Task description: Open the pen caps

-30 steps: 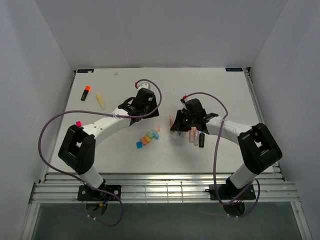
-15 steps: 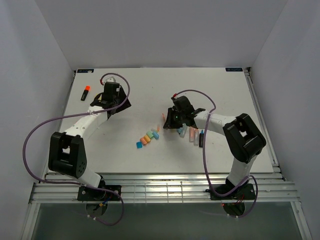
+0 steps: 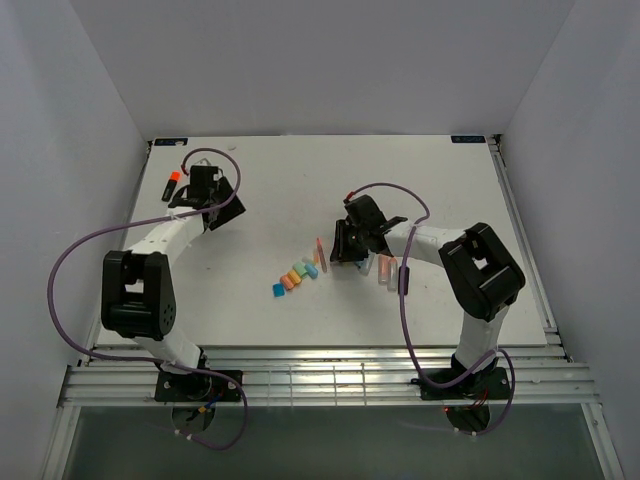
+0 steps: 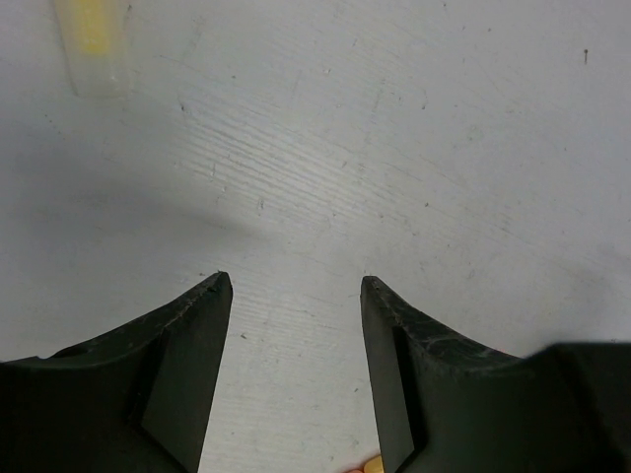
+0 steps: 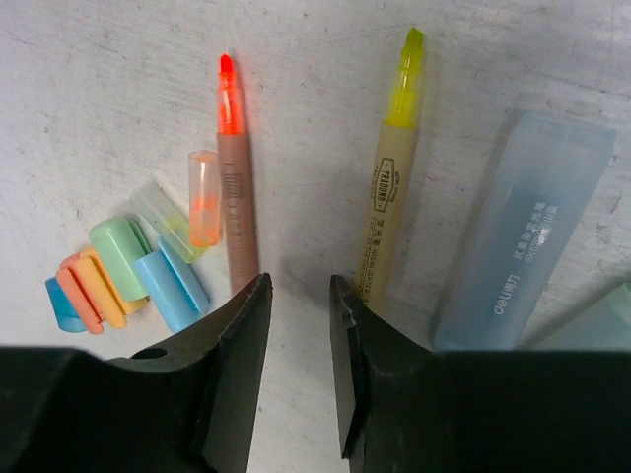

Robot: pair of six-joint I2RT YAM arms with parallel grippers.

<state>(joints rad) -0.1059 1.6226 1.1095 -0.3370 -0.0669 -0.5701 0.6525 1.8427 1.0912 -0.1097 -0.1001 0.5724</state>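
Right gripper (image 5: pixel 299 286): jaws slightly apart, empty; left gripper (image 4: pixel 294 284): apart, empty; you risk knocking the uncapped orange pen (image 5: pixel 237 212) lying just beside.

Thin uncapped pens (image 5: pixel 235 197) — two: one orange-tipped, one yellow-tipped. Stubby coloured caps (image 5: pixel 118 258) — five. Translucent slim caps (image 5: pixel 204 197): two. Black marker (image 3: pixel 172 184), orange-capped: one.

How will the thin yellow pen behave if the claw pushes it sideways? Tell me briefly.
The thin yellow pen looks slim and rounded, lying flat on the table, so it will probably roll. Its plastic barrel likely stays stiff and feels light. Its bare tip may smear ink.
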